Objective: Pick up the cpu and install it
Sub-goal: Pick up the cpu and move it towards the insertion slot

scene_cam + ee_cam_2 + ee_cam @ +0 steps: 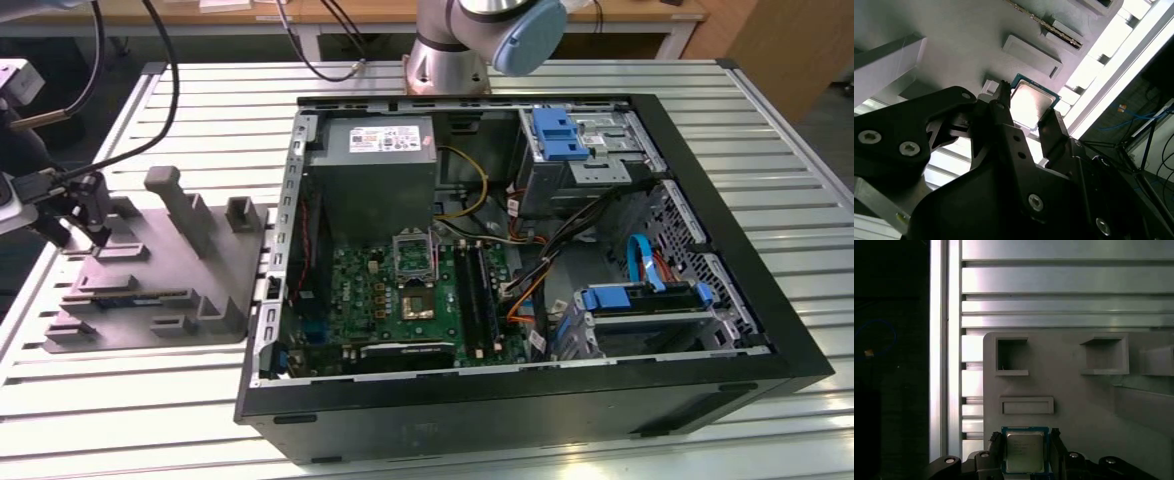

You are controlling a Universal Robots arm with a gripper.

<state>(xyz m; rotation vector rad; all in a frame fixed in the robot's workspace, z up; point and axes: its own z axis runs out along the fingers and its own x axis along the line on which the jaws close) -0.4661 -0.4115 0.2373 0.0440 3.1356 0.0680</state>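
The cpu (1025, 454) is a small square chip with a pale metal top and a blue-green rim, seen in both wrist views (1033, 102). It sits between the two black fingers of my gripper (1025, 446), which press against its opposite edges just over the grey moulded tray (1074, 400). In the exterior view my gripper (91, 232) hangs over the tray's (160, 290) corner at the exterior view's left, well away from the open computer case (747, 330). The motherboard's socket (416, 300) lies inside the case with its metal frame lifted.
The tray has raised blocks and pockets (1011, 357) around the chip. Cables (80, 80) hang at the exterior view's left. Inside the case are drive bays with blue clips (558, 135), a power supply (380, 150) and loose wires (561, 240). The arm's base (447, 45) stands behind the case.
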